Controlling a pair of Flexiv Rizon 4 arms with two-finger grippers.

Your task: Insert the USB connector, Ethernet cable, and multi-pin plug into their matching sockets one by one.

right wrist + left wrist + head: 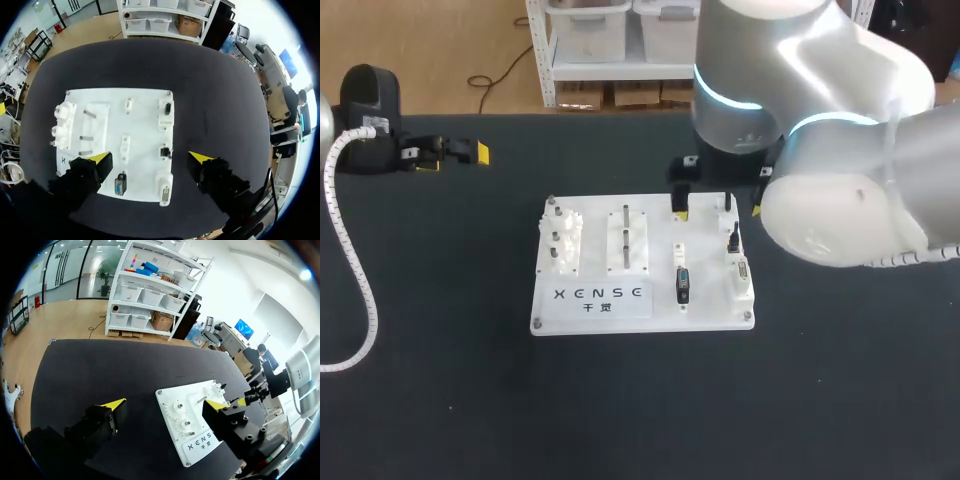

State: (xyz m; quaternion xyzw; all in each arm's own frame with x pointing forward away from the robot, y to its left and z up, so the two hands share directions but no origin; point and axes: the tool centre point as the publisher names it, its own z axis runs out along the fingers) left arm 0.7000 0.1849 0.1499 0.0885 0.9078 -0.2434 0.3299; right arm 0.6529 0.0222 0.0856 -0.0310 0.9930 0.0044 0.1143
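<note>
Right gripper (pixel 150 159) released and empty, hovering over the white board (pixel 140 115). Multi-pin plug (pixel 119 186) sits on the board just beside one finger. Left gripper (pixel 166 404) released and empty above the table (pixel 440 400), well apart from the board.

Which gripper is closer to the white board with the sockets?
Right. The right gripper hangs open directly above the white board's far side; the left gripper sits off to the board's left near the table's far corner, well apart from it.
</note>
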